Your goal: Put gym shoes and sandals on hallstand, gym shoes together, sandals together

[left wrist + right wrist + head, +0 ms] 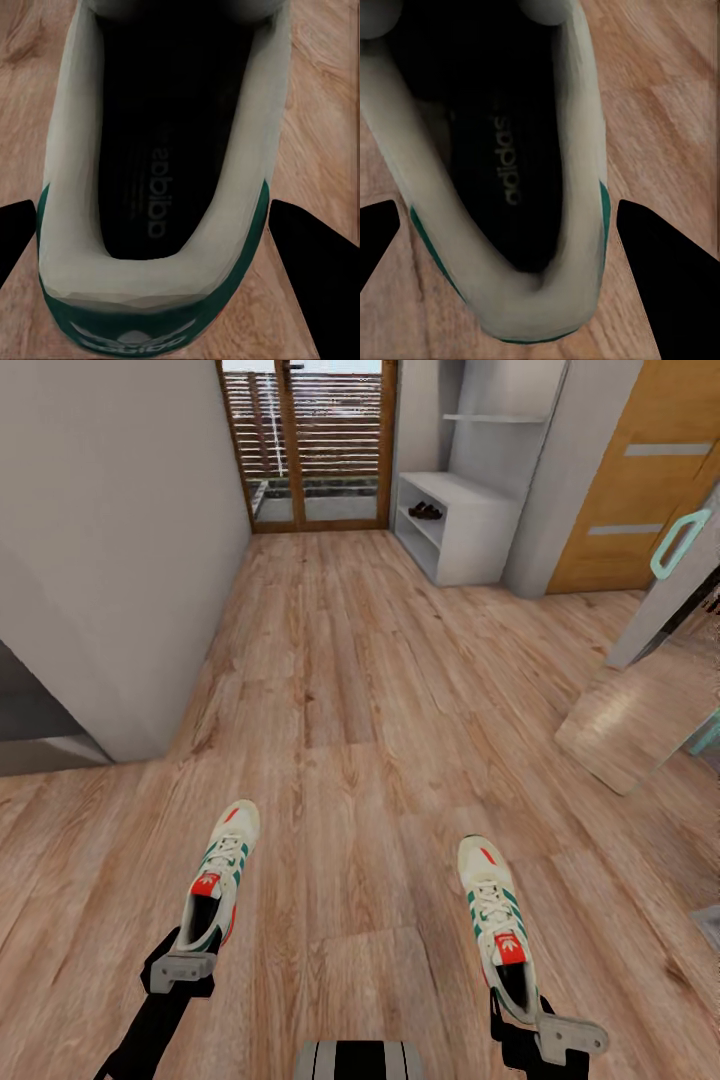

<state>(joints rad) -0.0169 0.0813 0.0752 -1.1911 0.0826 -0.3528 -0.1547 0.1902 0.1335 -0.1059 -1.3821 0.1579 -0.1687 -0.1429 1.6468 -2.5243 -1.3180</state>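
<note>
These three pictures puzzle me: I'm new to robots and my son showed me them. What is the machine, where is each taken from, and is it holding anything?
It is a simulated wheeled robot with two arms. The big picture comes from its head, looking down a corridor. Each arm carries one gym shoe by the heel: the left gripper holds the left gym shoe, the right gripper holds the right gym shoe. The other two pictures come from cameras on the wrists, looking into each shoe's opening, dark fingers on either side. Far ahead stands the white hallstand, a dark pair of sandals already on its shelf, above the wood floor.
</note>
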